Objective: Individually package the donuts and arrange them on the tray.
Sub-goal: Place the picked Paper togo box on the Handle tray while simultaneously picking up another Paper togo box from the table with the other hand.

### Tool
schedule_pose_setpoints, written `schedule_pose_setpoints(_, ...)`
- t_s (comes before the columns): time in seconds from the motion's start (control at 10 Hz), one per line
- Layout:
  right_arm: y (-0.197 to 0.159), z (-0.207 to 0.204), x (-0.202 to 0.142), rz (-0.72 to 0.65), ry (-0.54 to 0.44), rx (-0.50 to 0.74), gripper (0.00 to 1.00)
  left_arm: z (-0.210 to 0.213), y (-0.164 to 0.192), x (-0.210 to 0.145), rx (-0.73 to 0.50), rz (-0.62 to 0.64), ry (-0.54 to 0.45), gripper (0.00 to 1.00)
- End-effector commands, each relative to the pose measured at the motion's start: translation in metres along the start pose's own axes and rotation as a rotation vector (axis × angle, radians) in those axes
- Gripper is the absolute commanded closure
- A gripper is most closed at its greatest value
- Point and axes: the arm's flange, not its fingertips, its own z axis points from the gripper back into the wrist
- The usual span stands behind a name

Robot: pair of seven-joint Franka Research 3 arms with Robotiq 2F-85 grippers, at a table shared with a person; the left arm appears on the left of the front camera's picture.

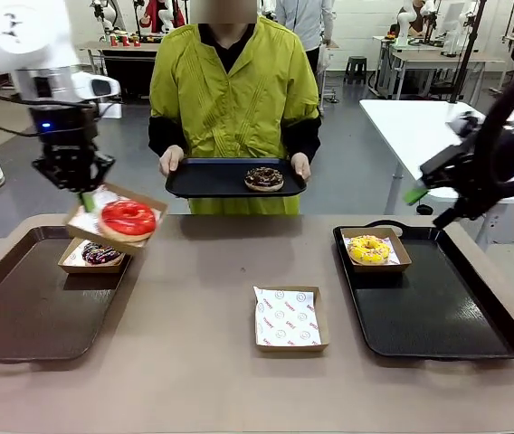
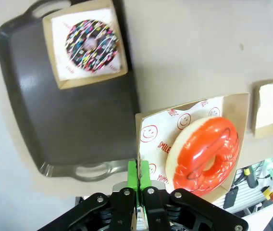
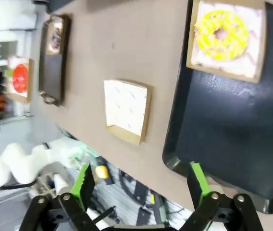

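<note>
My left gripper (image 1: 83, 195) is shut on the edge of a cardboard tray (image 2: 237, 110) that carries the red donut (image 1: 128, 218), held tilted above the dark left tray (image 1: 22, 307). In the left wrist view the green pads (image 2: 139, 174) pinch the paper-lined rim beside the red donut (image 2: 206, 154). A drizzled chocolate donut (image 1: 100, 254) sits in its own cardboard tray on the left tray. The yellow donut (image 1: 369, 249) rests boxed on the black right tray (image 1: 438, 312). My right gripper (image 1: 420, 193) hangs open above that tray's far right corner, holding nothing.
A person at the far side holds a black tray (image 1: 203, 181) with a dark chocolate donut (image 1: 264, 178). An empty paper-lined cardboard tray (image 1: 289, 318) lies mid-table, between the two trays. A white table (image 1: 420, 127) stands at the back right.
</note>
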Motion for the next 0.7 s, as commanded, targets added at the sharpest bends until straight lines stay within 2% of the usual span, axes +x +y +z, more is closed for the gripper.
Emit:
schedule_pose_setpoints(0.0, 0.022, -0.031, 0.008, 0.002, 0.023, -0.144, 0.0, -0.011, 0.027, -0.021, 0.016, 0.009, 0.007, 0.99)
schedule_pose_setpoints(0.3, 0.051, -0.086, 0.018, 0.029, 0.043, -0.261, 0.0, -0.031, 0.064, -0.044, 0.041, 0.034, -0.019, 0.99)
schedule_pose_setpoints(0.6, 0.057, -0.113, 0.014, 0.038, 0.089, -0.282, 0.0, -0.047, 0.088, -0.055, 0.019, 0.102, -0.032, 0.99)
